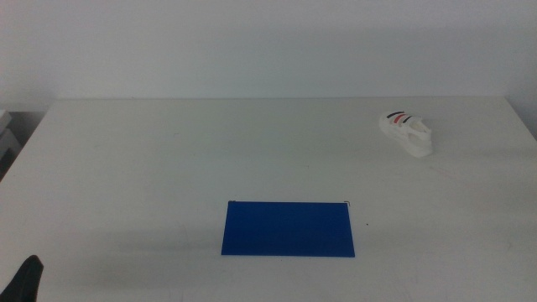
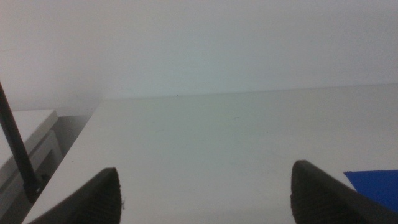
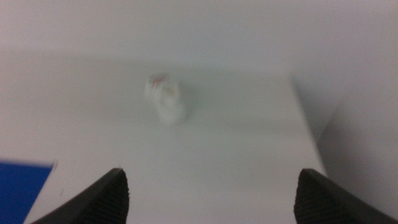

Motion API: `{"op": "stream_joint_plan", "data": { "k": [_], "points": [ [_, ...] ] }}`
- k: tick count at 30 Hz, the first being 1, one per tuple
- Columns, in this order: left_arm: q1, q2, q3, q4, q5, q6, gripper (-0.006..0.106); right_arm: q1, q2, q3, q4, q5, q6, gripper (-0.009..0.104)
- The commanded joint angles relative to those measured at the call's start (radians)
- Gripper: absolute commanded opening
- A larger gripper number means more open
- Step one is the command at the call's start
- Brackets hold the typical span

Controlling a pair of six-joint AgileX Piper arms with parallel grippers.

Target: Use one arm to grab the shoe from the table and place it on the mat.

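Note:
A small white shoe (image 1: pixel 406 132) with red and black straps lies on the white table (image 1: pixel 210 151) at the far right. The dark-blue mat (image 1: pixel 288 228) lies flat near the front middle. The shoe shows blurred in the right wrist view (image 3: pixel 165 96), well ahead of my right gripper (image 3: pixel 208 199), whose jaws stand wide apart and empty. A corner of the mat also shows there (image 3: pixel 22 183). My left gripper (image 2: pixel 205 199) is open and empty at the front left; its tip shows in the middle view (image 1: pixel 25 281). The mat's edge also shows in the left wrist view (image 2: pixel 376 186).
A white wall stands behind the table. A white cabinet (image 2: pixel 28 146) and a thin black cable (image 2: pixel 15 149) are beyond the table's left edge. The table's right edge (image 3: pixel 308 130) drops off close to the shoe.

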Motion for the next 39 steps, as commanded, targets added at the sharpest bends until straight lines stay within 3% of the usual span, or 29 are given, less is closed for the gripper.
{"op": "stream_joint_plan", "data": {
  "k": [1,19,25,32,39],
  "points": [
    [-0.004,-0.010,0.007,-0.010,-0.082,-0.005,0.094,0.012,0.112,-0.126,0.012,0.081,-0.004,0.092],
    [-0.004,-0.010,0.007,-0.010,-0.082,-0.005,0.094,0.071,0.943,-0.938,0.035,0.462,0.014,0.092],
    [-0.004,-0.010,0.007,-0.010,-0.082,-0.005,0.094,0.071,1.209,-1.193,0.084,0.593,0.022,0.092],
    [-0.004,-0.010,0.007,-0.010,-0.082,-0.005,0.094,0.092,1.451,-1.425,0.063,0.647,0.003,0.092],
    [-0.004,-0.010,0.007,-0.010,-0.082,-0.005,0.094,0.106,1.644,-1.576,0.033,0.626,-0.160,0.092]
  ]
}}
